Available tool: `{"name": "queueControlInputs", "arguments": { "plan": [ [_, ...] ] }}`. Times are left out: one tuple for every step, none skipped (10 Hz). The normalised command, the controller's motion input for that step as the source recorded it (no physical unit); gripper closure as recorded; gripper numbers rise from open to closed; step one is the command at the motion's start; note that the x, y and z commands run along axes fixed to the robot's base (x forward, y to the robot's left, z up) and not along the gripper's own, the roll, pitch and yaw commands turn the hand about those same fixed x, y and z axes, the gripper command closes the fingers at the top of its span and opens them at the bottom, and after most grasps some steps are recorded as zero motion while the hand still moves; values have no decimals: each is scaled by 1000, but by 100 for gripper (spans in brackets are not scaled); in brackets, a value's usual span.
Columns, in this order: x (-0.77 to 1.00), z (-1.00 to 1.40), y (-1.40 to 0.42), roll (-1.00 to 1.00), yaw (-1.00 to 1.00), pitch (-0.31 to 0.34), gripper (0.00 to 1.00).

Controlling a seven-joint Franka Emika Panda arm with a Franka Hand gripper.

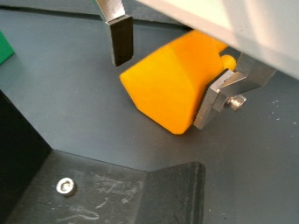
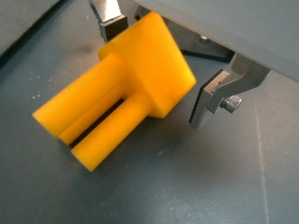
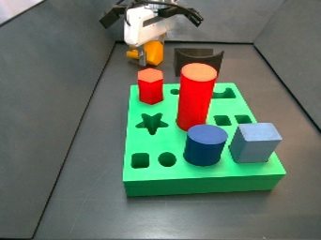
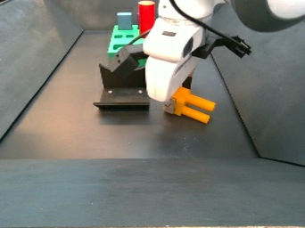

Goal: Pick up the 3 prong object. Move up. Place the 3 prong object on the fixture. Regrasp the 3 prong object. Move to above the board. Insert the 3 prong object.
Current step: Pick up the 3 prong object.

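Note:
The 3 prong object (image 2: 122,92) is a yellow-orange piece lying on the dark floor, prongs pointing away from the fixture (image 4: 119,89). In a side view it shows as an orange patch (image 3: 152,52) beyond the board (image 3: 189,173). My gripper (image 1: 163,93) is down over it with one finger on each side of its body. A narrow strip of floor shows between the piece and a finger (image 1: 121,39) in both wrist views, so the gripper (image 2: 155,79) is open. The fixture's base plate (image 1: 105,188) lies close beside the piece.
The green board carries a red hexagonal peg (image 3: 150,86), a tall red cylinder (image 3: 196,94), a blue cylinder (image 3: 206,143) and a grey-blue cube (image 3: 256,142). Sloping dark walls (image 4: 48,71) close the floor in on both sides.

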Motion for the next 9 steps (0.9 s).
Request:
{"name": "queueControlInputs", "arguments": {
  "plan": [
    [11,-251,14,10,80,0,0],
    [-63,-117,0,-7,0,-50,0],
    [0,-20,0,-19,0,0,0],
    [0,0,0,0,0,0,0],
    [0,0,0,0,0,0,100],
    [0,0,0,0,0,0,100],
    [0,0,0,0,0,0,100],
    [0,0,0,0,0,0,100],
    [0,0,0,0,0,0,100]
  ]
}}
